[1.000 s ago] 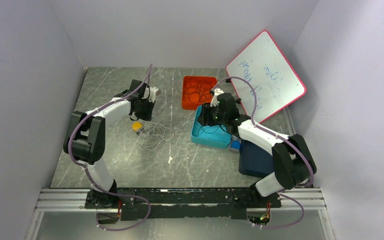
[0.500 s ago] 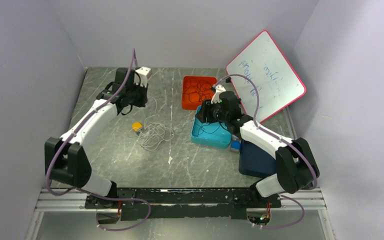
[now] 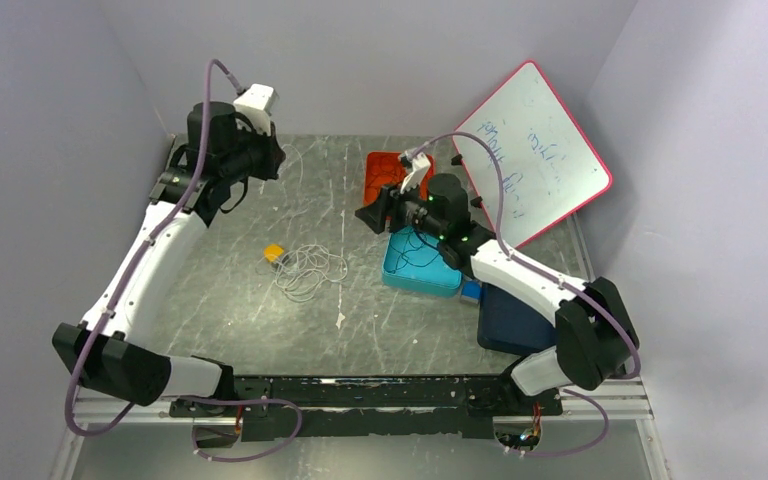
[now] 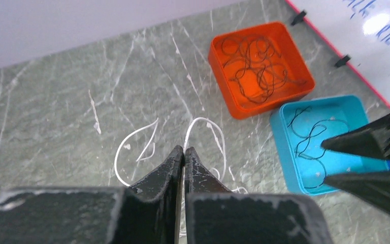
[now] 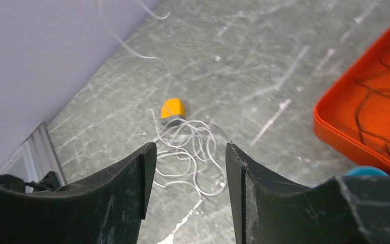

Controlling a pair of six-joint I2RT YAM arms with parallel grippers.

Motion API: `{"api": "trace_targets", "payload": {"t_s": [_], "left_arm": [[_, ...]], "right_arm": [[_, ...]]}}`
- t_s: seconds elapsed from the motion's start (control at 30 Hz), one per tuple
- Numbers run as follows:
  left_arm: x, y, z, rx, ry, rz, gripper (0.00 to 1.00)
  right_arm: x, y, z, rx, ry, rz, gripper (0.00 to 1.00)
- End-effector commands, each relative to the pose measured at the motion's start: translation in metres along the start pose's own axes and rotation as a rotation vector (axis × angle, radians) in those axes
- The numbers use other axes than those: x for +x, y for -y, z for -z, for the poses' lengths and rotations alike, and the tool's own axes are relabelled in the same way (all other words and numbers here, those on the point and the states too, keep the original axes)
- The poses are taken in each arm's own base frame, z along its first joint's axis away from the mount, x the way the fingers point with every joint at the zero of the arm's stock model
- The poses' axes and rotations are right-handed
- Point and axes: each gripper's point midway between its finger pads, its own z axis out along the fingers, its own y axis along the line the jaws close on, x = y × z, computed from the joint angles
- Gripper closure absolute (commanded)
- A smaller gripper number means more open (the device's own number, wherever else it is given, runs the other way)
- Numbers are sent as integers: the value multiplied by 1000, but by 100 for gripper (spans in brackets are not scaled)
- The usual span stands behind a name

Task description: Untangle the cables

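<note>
Two arms flank a white cable (image 3: 305,272) heaped on the bench (image 3: 220,300): the left gripper (image 3: 272,162) is high at far left, and the right gripper (image 3: 368,215), nearer, points at the heap. From the left wrist, its jaws are shut, apparently pinching a white cable (image 4: 203,122) strand. From the right wrist, the right gripper (image 5: 190,147) is half open and empty, with the heap and yellow plug (image 5: 173,108) dead ahead.

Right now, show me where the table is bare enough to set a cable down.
Bare: the near strip of table, between the white cables and the arm bases, and the patch between those cables and the left wall. Crowded: the right side, where orange tray, teal tray and right gripper bunch together.
</note>
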Motion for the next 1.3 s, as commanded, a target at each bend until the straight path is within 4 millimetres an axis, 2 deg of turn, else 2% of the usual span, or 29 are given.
{"api": "trace_targets", "payload": {"t_s": [0.0,0.13,0.3,0.47,0.67,1.03,1.27], "left_arm": [[-36,4,29,-10,74,17,93],[-65,11,48,11,131,26,93],[-104,17,72,22,206,36,93],[-138,20,96,27,287,45,93],[-174,26,122,41,385,40,93],[-204,34,144,73,464,35,93],[-216,34,157,70,504,38,93]], "right_arm": [[-43,-46,-3,-142,153,103,43],[-51,-70,-9,-211,221,227,39],[-45,-93,-25,-281,275,354,34],[-35,-101,-50,-328,264,376,34],[-23,-97,-84,-334,227,352,34],[-16,-93,-140,-363,201,344,40],[-18,-85,-170,-337,215,338,52]]}}
